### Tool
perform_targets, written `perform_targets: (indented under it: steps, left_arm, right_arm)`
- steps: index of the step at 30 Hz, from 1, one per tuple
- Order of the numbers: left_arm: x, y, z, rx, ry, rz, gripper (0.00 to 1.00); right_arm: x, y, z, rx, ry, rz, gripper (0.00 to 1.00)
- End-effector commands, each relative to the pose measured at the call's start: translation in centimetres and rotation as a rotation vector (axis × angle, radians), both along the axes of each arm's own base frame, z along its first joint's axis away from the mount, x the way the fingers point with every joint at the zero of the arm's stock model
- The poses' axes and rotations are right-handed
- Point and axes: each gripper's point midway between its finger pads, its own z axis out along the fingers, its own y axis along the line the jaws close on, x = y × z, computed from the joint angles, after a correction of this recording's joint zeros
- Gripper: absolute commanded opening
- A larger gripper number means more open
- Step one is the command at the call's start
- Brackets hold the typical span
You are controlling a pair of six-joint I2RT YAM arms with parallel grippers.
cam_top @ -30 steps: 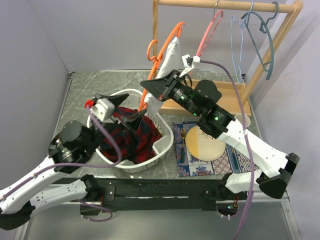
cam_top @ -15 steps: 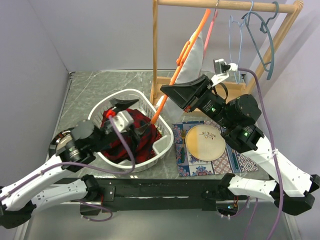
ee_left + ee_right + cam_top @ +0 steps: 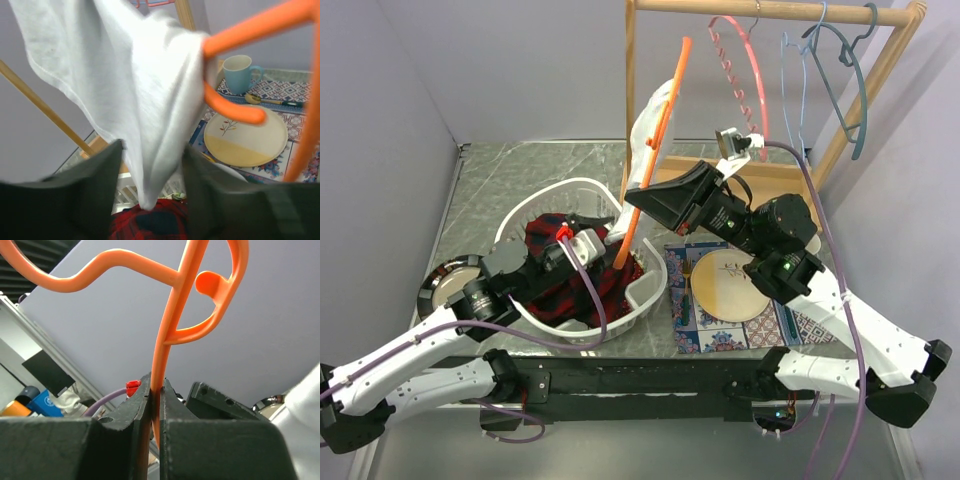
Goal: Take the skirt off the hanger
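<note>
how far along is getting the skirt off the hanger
Not done yet: the red-navy tartan cloth lies in the white plastic basket; the thin pink plastic hanger hangs bare on the wooden rail. In hand: the right gripper shut on an orange plastic hanger carrying the white skirt. The white skirt still has to come off it.

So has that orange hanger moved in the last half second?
Yes. The orange hanger, pinched in the right gripper, has tipped left: its top end swung away from the pink hanger toward the rack's left wooden post.
</note>
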Motion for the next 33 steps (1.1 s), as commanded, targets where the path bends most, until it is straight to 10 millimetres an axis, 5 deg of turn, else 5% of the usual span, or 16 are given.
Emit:
perform_targets:
  steps: [1, 7, 16, 24, 28, 29, 31, 33]
  left_arm:
    - [0.4, 1.0, 2.9, -0.079, -0.071, 0.05, 0.32]
    - [0.9, 1.9, 3.5, -0.1, -0.077, 0.101, 0.01]
    - [1.7, 2.6, 3.0, -0.052, -0.069, 0.16, 0.06]
    - [1.2, 1.7, 2.7, -0.009, -0.058, 0.108, 0.01]
    - [1.3, 1.4, 2.5, 0.0, -0.058, 0.099, 0.2]
    - [1.3, 1.3, 2.4, 0.006, -0.06, 0.095, 0.19]
    - [1.2, 1.1, 1.7, 0.032, -0.045, 0.085, 0.02]
    - [1.1, 0.9, 1.8, 0.034, -0.037, 0.077, 0.01]
  right_arm:
    - [-2.4, -1.8, 2.1, 0.081, -0.08, 0.036, 0.0]
    - [-3.0, -2.6, 0.9, 0.08, -0.082, 0.033, 0.0]
    - [-0.1, -6.7, -0.2, 0.014, -0.081, -0.291, 0.0]
    - [-0.3, -8.6, -1.2, 0.035, -0.079, -0.349, 0.0]
    - [-0.1, -9.1, -1.4, 0.032, -0.074, -0.375, 0.0]
    - [-0.2, -9.0, -1.4, 0.034, -0.074, -0.368, 0.0]
    - [-0.6, -8.7, -1.4, 0.042, -0.082, -0.34, 0.0]
    - [-0.7, -8.3, -1.5, 0.047, -0.08, -0.318, 0.0]
